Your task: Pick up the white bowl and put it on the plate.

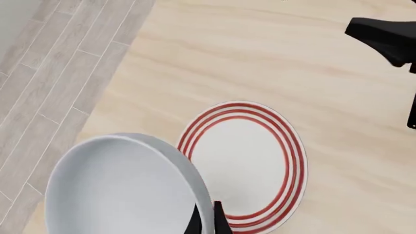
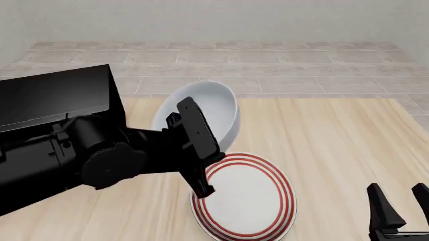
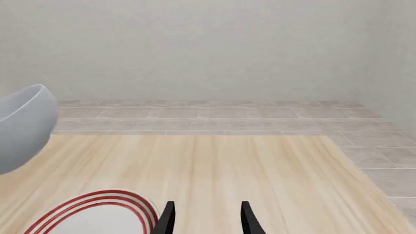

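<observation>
Glossy, rigid white bowl (image 1: 123, 187) looks slippery: your left gripper (image 1: 206, 219) pinches its thin rim, tilted above the plate (image 2: 244, 198); right gripper (image 3: 204, 217) idles, spread.

I count one white bowl (image 2: 213, 113), gripped at its rim by my left gripper (image 2: 196, 153) and held tilted off the table. One plate (image 2: 249, 198) with red rings, flat on the table directly beneath that gripper; its rings number three, as the left wrist view shows. One black microwave (image 2: 50, 98), behind my left arm. Two grippers in all: the right gripper (image 2: 397, 203) sits low, to the right of the plate, its two fingers apart and holding nothing. One wooden table (image 2: 342, 135).
</observation>
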